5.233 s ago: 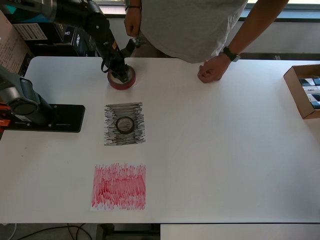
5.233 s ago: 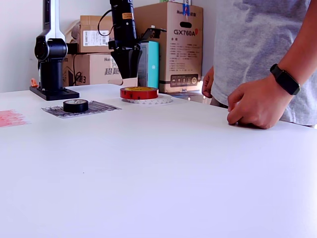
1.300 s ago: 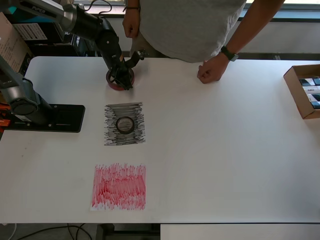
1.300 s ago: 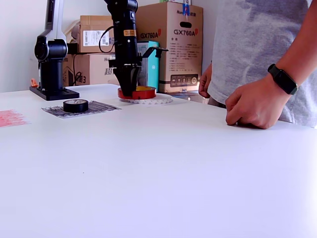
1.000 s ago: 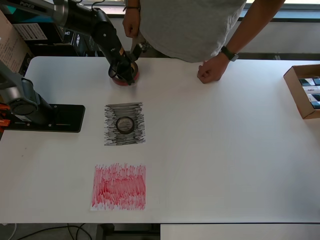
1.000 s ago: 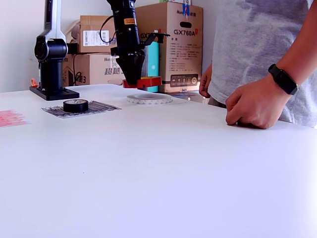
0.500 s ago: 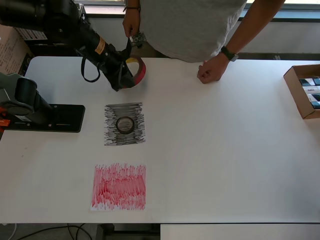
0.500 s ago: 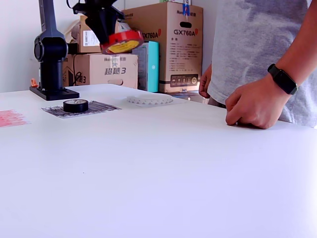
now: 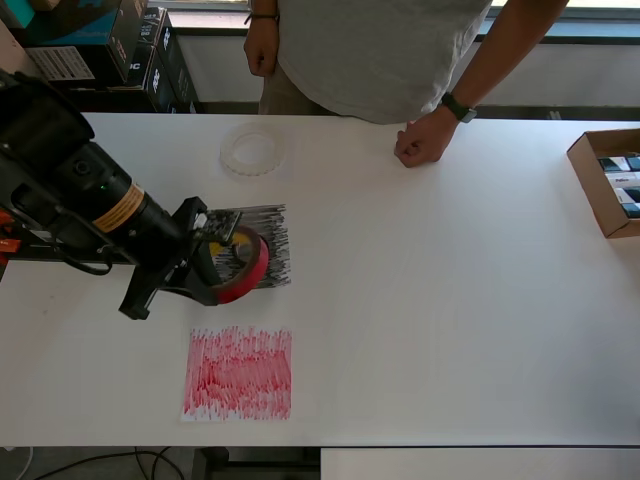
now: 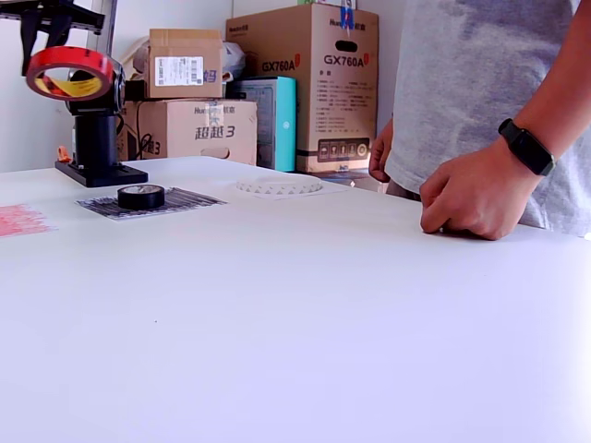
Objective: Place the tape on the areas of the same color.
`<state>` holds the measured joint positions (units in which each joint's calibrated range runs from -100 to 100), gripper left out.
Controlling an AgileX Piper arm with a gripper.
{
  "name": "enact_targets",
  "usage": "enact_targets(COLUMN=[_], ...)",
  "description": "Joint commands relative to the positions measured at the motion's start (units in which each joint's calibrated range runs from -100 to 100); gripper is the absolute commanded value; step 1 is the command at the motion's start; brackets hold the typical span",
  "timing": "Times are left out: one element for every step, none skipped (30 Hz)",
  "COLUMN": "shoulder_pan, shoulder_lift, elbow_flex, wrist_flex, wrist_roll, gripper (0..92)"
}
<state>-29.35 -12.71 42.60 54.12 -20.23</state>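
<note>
My gripper is shut on the dark-red tape roll with the yellowish core and holds it tilted, high above the table, over the black scribbled sheet in the overhead view. In the exterior view the red roll hangs at the upper left under the gripper. The small black roll sits on the black sheet; in the overhead view the red roll hides it. The translucent white roll lies on a barely visible white sheet at the table's far side. The red scribbled sheet lies bare near the front edge.
A person stands at the far side with a fist resting on the table. An open cardboard box sits at the overhead view's right edge. The arm's black base stands at the exterior view's left, with stacked boxes behind.
The gripper closed on the red roll, lifted it off the white roll, and carried it toward the table's front, now above the black sheet. The white roll is uncovered.
</note>
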Motion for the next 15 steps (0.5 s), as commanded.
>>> enact_targets(shoulder_pan=[-21.7,-22.4,-22.9,-23.3,-23.4,-23.5,-23.5,-23.2,-23.0,-22.9,-22.8,-22.4,-22.1,-21.9,-21.5], shoulder_lift=[3.7,5.1,6.7,8.2,9.7,11.1,12.4,13.8,15.2,16.6,18.0,19.4,20.8,22.1,23.1], elbow_flex=[-0.2,-0.5,-0.7,-0.8,-1.2,-1.8,-2.5,-3.2,-4.0,-4.7,-5.3,-5.8,-6.1,-6.5,-6.8], wrist_flex=[0.6,0.6,0.6,0.2,0.1,0.1,0.1,0.1,0.1,0.1,0.1,0.1,0.1,0.1,0.1], wrist_roll=[-0.6,-1.0,-1.5,-1.6,-2.1,-2.4,-2.4,-2.4,-2.4,-2.3,-2.4,-2.4,-2.4,-2.4,-2.4], gripper=[0.0,0.0,0.0,0.0,0.0,0.0,0.0,0.0,0.0,0.0,0.0,0.0,0.0,0.0,0.0])
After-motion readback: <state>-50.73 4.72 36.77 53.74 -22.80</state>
